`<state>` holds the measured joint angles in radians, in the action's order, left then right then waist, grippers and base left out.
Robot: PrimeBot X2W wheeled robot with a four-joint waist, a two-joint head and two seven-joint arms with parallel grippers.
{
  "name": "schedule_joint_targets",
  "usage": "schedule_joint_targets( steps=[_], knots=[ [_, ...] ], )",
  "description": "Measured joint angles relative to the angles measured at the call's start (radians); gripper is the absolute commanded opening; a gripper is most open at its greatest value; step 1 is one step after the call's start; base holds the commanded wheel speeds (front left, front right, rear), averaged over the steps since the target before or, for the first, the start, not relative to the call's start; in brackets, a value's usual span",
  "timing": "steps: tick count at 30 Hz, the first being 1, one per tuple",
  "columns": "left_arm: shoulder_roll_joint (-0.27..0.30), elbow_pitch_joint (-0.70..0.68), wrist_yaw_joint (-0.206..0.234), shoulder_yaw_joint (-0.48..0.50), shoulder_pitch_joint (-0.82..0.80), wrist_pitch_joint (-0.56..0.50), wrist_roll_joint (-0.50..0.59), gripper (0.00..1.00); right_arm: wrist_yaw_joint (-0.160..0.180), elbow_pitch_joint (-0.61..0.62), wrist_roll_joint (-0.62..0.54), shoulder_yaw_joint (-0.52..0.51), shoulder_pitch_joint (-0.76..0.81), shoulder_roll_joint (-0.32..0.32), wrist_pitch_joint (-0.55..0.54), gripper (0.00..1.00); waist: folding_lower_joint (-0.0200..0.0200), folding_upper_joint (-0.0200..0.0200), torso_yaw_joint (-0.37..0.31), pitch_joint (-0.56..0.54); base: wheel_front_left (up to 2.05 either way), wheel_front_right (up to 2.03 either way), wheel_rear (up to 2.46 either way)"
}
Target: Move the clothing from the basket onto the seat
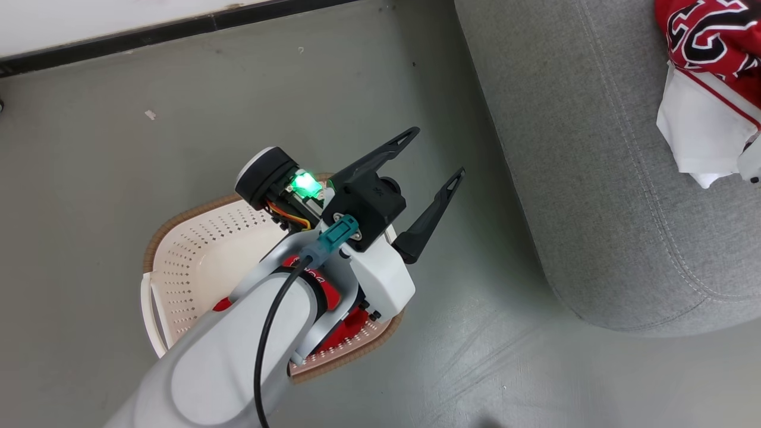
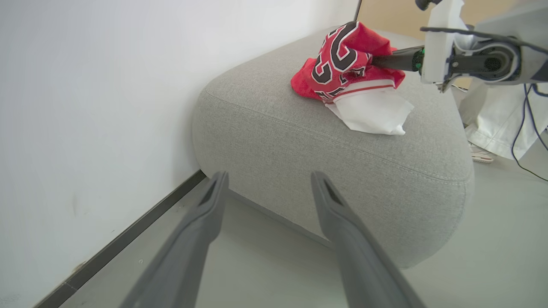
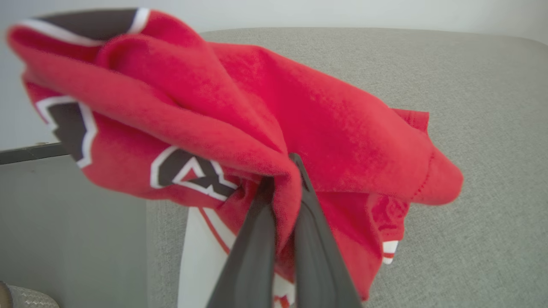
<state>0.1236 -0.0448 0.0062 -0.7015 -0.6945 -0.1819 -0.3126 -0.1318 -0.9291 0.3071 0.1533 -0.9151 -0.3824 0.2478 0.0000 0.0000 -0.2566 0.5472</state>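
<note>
Where right hand (image 3: 284, 172) pinches, clothing (image 3: 342, 128) bunches over seat (image 3: 479, 107)

Basket (image 1: 196, 261) on floor (image 1: 89, 178), lower left of frame; seat (image 1: 594, 178) at right, well apart; clothing (image 1: 707, 41) on seat, upper right corner.

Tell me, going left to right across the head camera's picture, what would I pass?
basket → left gripper, jaws open → grey sofa → red clothing at the picture's right edge
</note>
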Motion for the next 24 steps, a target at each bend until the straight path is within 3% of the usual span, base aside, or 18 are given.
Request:
schedule_joint_targets(
  steps=[1,2,24],
  knots=[
    [0.0,0.001,0.0,0.001,0.0,0.004,0.0,1.0,0.0,-0.004,0.0,-0.002,0.0,0.001,0.0,0.47,0.0,0.0001,-0.001,-0.001,0.0,0.0,0.0],
    [0.001,0.002,0.0,0.002,0.0,0.007,0.0,1.0,0.0,-0.007,0.0,-0.003,0.001,0.002,0.0,1.0,0.0001,0.0,-0.002,-0.001,0.0,0.0,0.0],
    [0.017,0.032,0.005,0.026,0.008,0.034,-0.004,1.0,0.0,0.116,0.001,-0.034,0.142,0.029,0.002,1.0,0.0,0.0,-0.06,-0.045,0.0,0.0,0.0]
  ],
)
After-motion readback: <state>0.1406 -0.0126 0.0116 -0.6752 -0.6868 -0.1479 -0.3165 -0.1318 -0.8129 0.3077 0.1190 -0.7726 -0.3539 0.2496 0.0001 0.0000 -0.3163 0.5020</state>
